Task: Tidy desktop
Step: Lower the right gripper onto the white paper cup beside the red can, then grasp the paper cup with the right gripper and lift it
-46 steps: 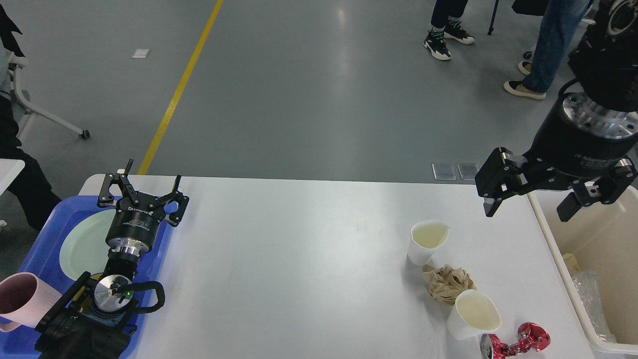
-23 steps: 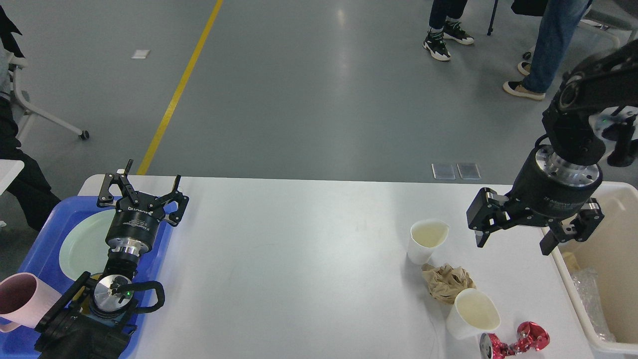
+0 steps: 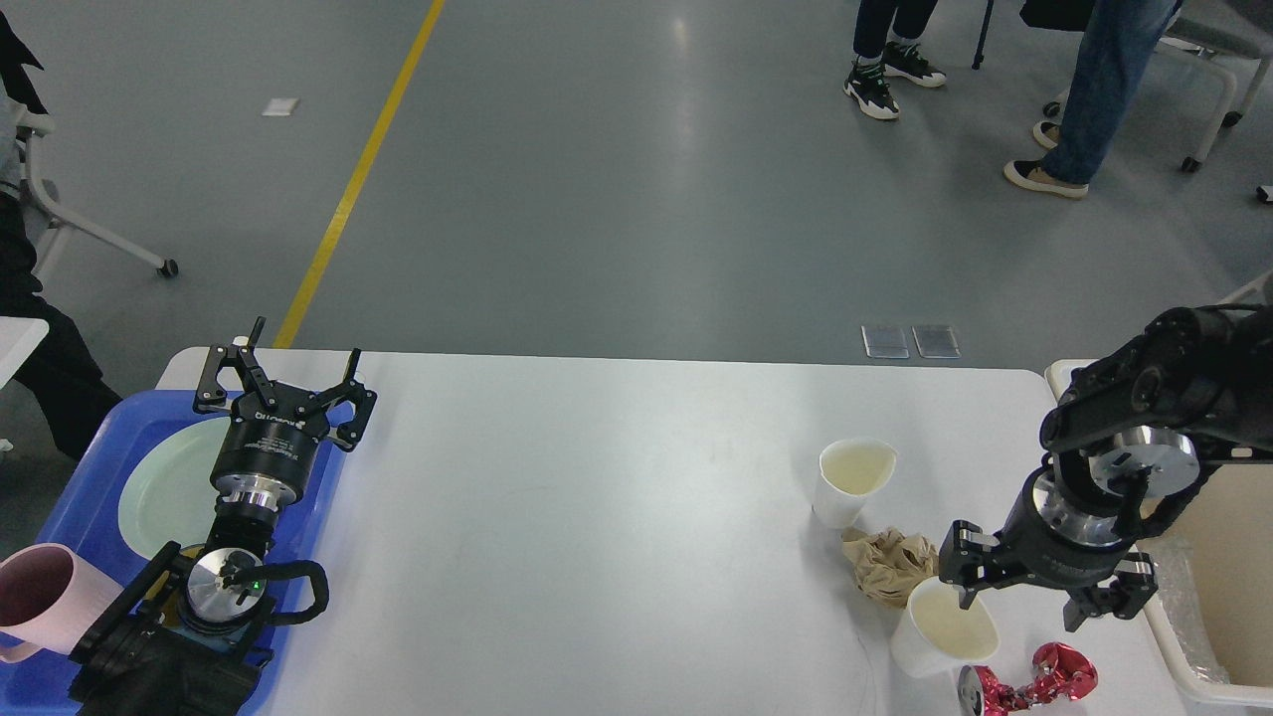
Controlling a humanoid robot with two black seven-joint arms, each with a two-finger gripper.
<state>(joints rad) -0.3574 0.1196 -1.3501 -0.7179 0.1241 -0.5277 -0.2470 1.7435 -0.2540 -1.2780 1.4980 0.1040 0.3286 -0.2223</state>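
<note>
2 robot arms over a wide white desktop (image 3: 597, 517) that fills the lower view.

The right gripper (image 3: 1024, 602) hangs with fingers spread, released, one finger at the rim of the nearer of 2 paper cups (image 3: 940, 631), beside crumpled brown paper (image 3: 885, 562) and a crushed red can (image 3: 1034, 681). The left gripper (image 3: 283, 368), also spread and empty, hovers over a pale plate (image 3: 164, 487) on a blue tray (image 3: 90, 477).

Right black two-finger tool (image 3: 1016, 599) swung down from high at the 2 o'clock corner above the cream plastic bin (image 3: 1208, 557), toward 5 o'clock, now low over the near white paper cup (image 3: 940, 628), fingers spread as before
</note>
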